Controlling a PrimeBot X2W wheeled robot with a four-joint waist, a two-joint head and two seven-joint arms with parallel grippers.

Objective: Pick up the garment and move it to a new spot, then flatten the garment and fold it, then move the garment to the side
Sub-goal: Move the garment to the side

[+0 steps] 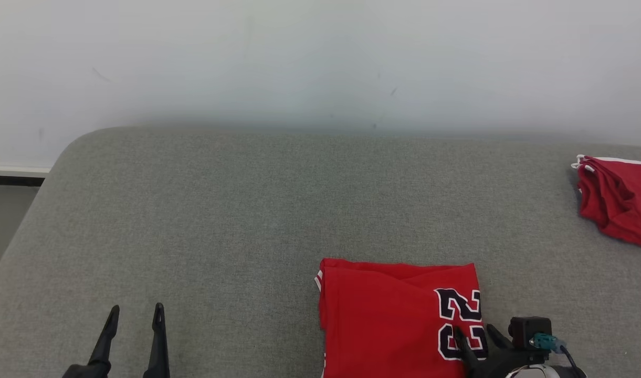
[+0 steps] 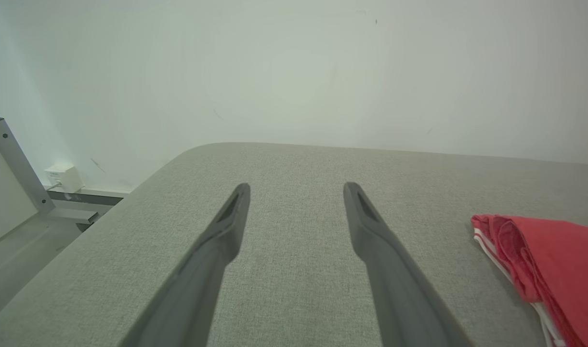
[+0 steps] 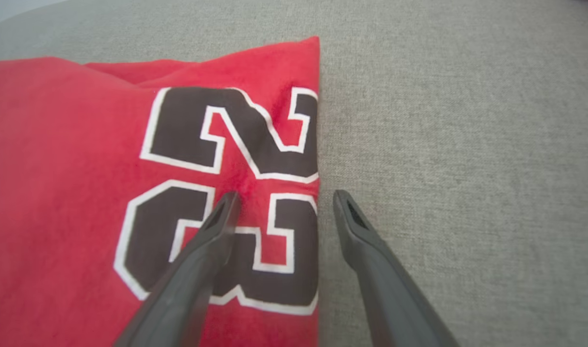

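Observation:
The garment (image 1: 383, 320) is a red jersey with dark, white-edged numerals, folded into a rectangle on the grey cushion near its front edge; its numerals fill the left of the right wrist view (image 3: 130, 193), and its folded edge shows at the right of the left wrist view (image 2: 549, 265). My right gripper (image 1: 475, 336) (image 3: 281, 202) stands open over the garment's right edge, one finger above the numerals, the other above bare cushion, the edge between them. My left gripper (image 1: 135, 313) (image 2: 296, 190) hovers open over bare cushion well to the garment's left.
A second red garment (image 1: 619, 202) with white trim lies bunched at the cushion's far right edge. The grey cushion (image 1: 220, 210) ends at a pale wall (image 1: 320, 63) behind; its rounded left corner drops to a floor with a metal frame (image 2: 14, 159).

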